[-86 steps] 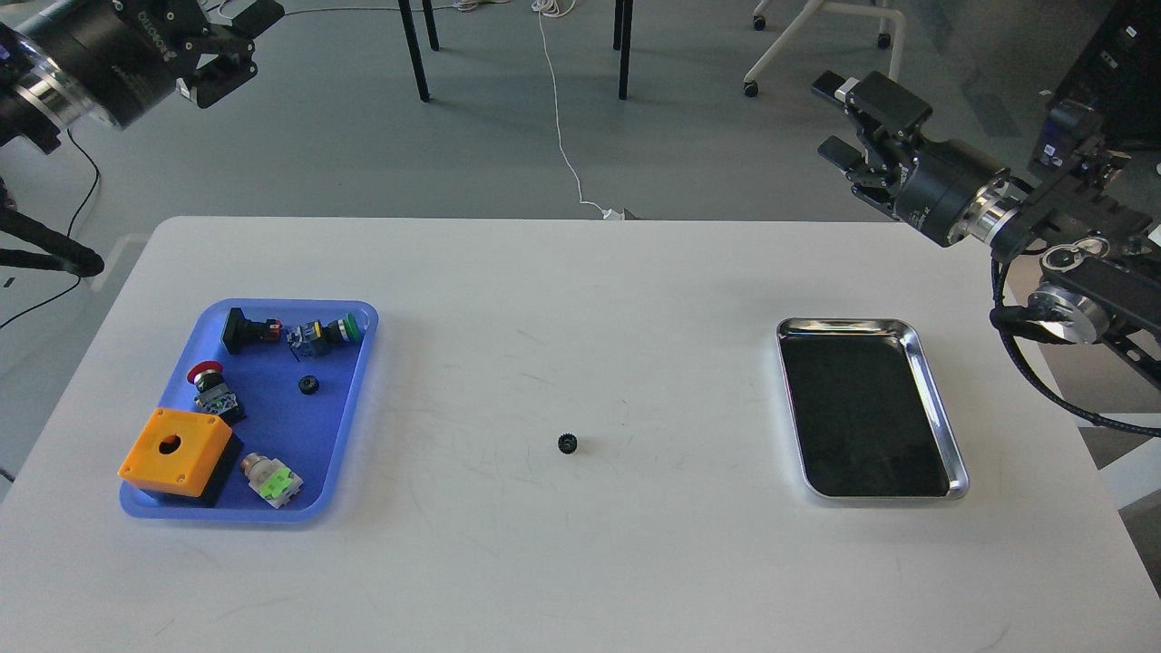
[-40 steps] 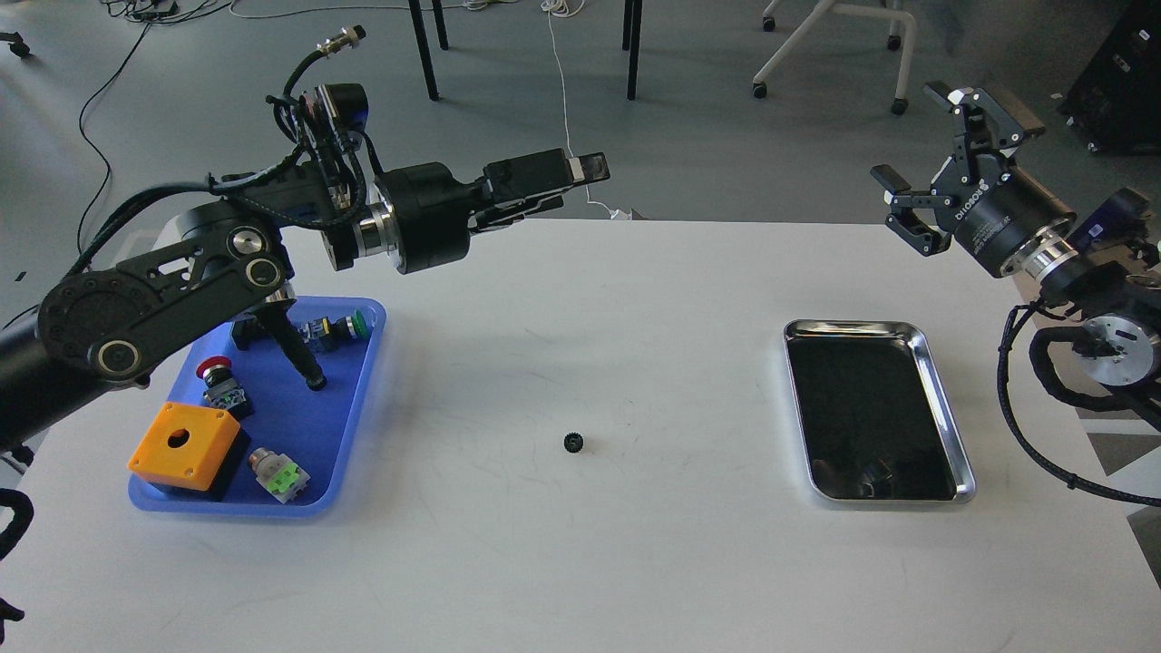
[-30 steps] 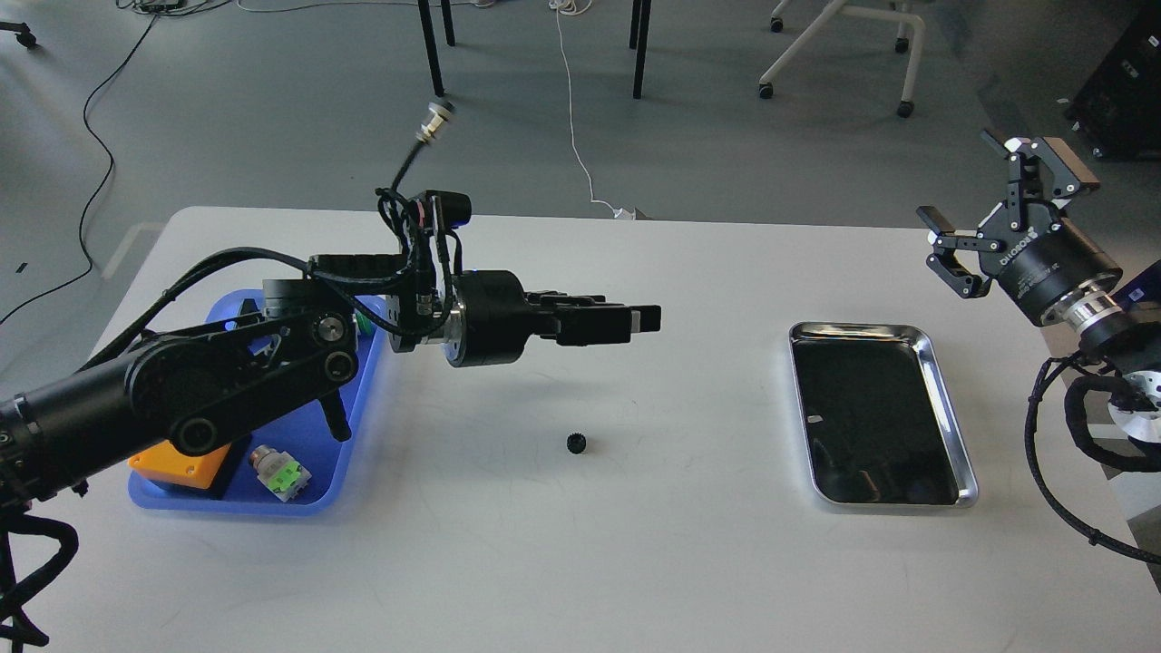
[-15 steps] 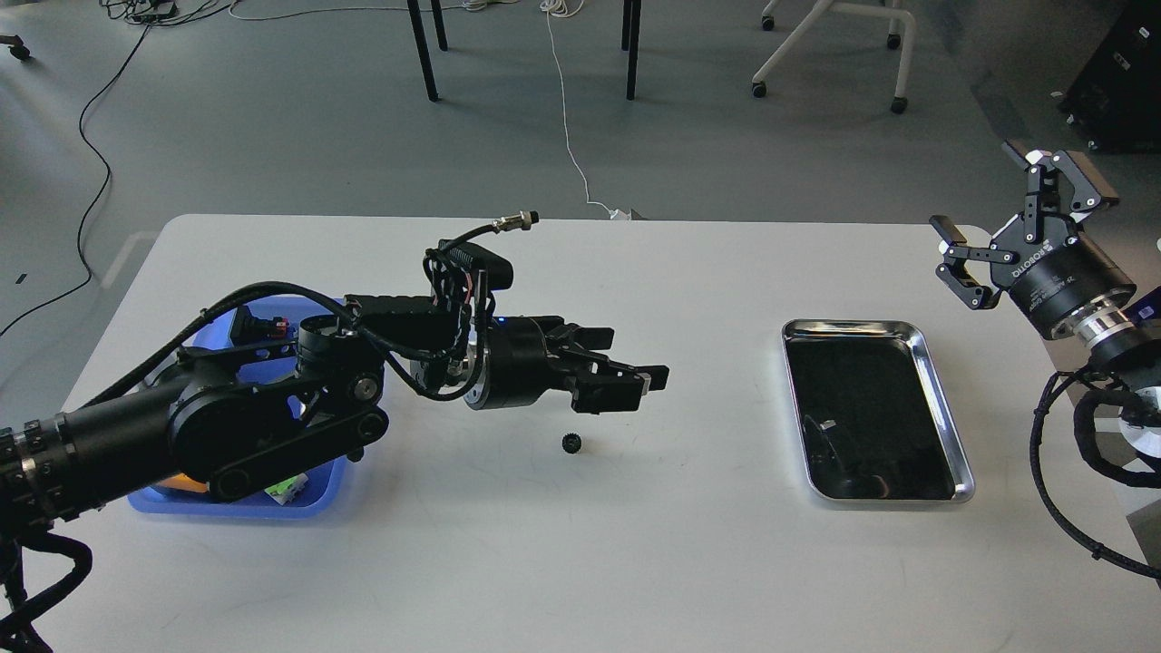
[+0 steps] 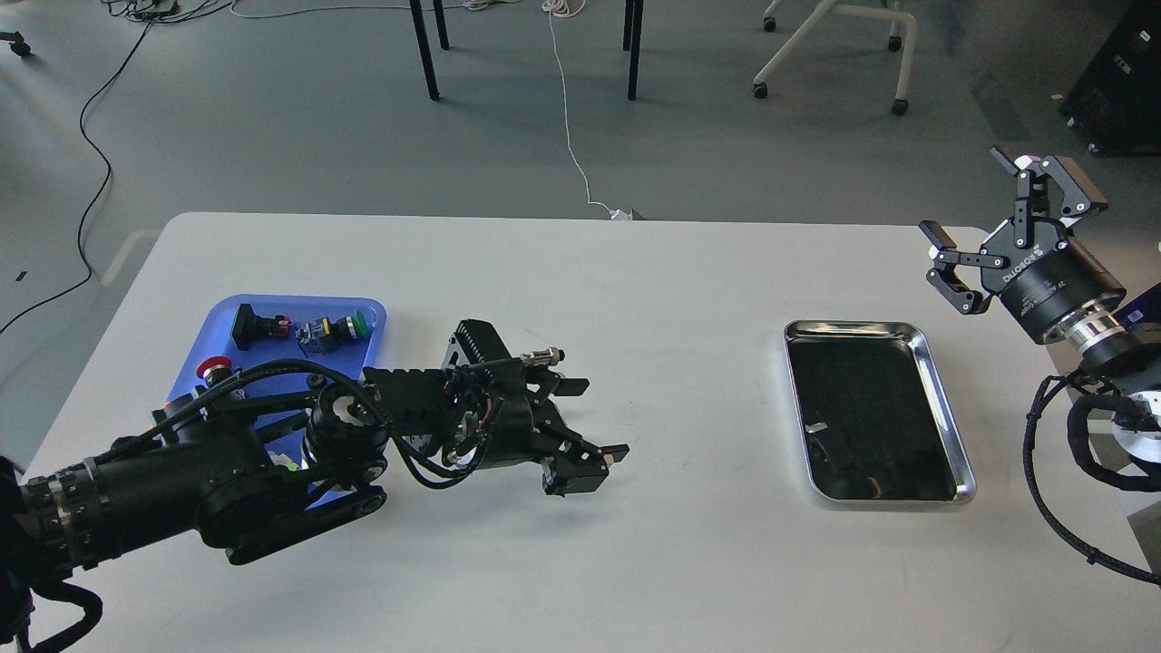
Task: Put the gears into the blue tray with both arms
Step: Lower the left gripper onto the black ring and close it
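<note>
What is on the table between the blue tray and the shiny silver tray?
In the head view, only a small black gear, hidden under the left tool, sits between the blue tray and silver tray; the rest is bare.

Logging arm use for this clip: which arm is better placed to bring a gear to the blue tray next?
Left. The left gripper is low over mid-table, beside the blue tray. The right gripper is raised beyond the silver tray, far from both. No gear is visible right now.

Grey floor [image 5: 299,136], white table [image 5: 689,272]
</note>
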